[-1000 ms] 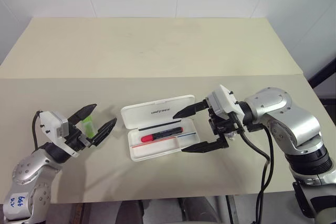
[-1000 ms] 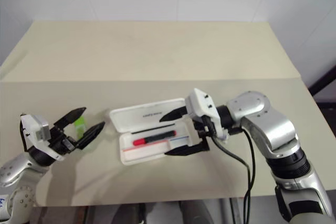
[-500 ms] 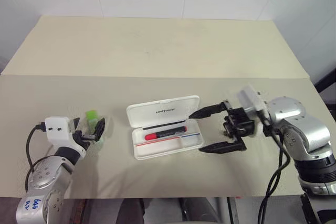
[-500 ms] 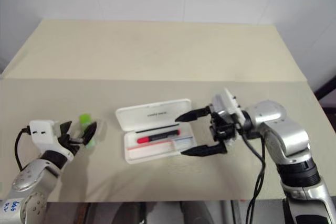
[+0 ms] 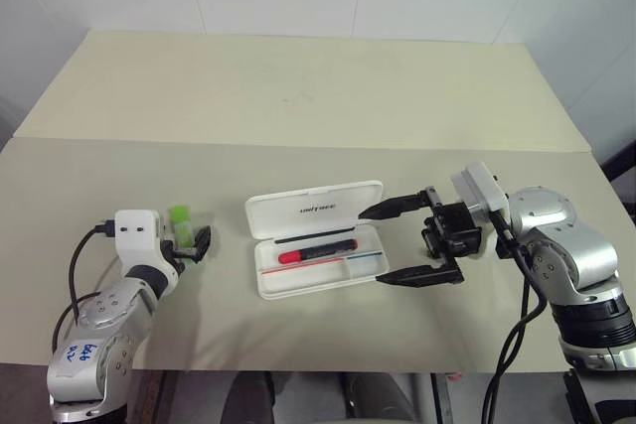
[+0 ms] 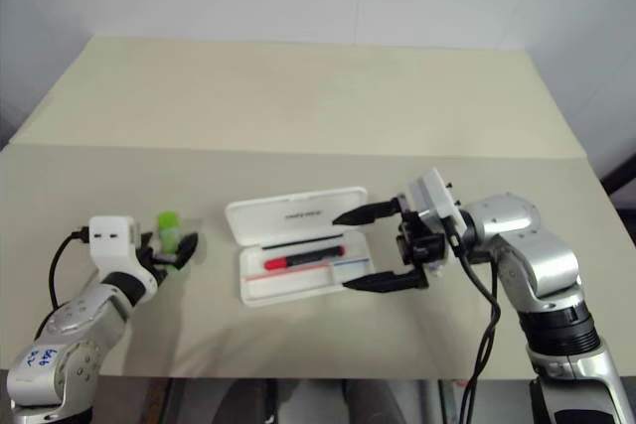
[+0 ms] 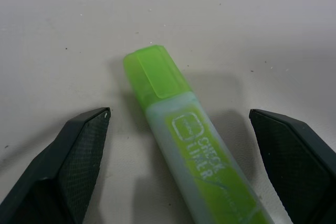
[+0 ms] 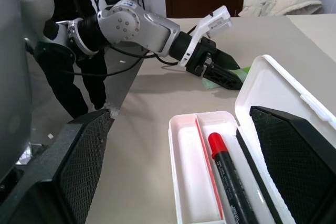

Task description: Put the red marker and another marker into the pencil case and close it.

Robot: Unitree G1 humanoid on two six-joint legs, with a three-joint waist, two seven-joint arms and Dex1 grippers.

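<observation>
Far left first: left gripper (image 5: 192, 243) dropped down to table level since a second ago and tipped forward, black fingers (image 7: 73, 156) spread wide on either side of the green marker (image 7: 186, 156) without touching it. Straddling, not pinching yet — looks like the setup for the grab, so a squeeze should be next. Stubby little highlighter, translucent lime body, squared-off cap in a brighter green, white print along the barrel; smooth plastic, probably a bit slippery against those cross-hatched pads. Lying flat on the matte beige table (image 5: 298, 96), well left of the case.

Middle: pencil case (image 5: 318, 250) open, white glossy hard plastic with rounded corners, lid hinged back with small dark lettering, red and blue lines inside. Red marker (image 5: 316, 251) already in the tray, slim black barrel with a red cap — half the job done.

Right: right gripper (image 5: 397, 243) pulled back from over the case, now hovering just beside its right end, fingers wide apart, holding nothing.
</observation>
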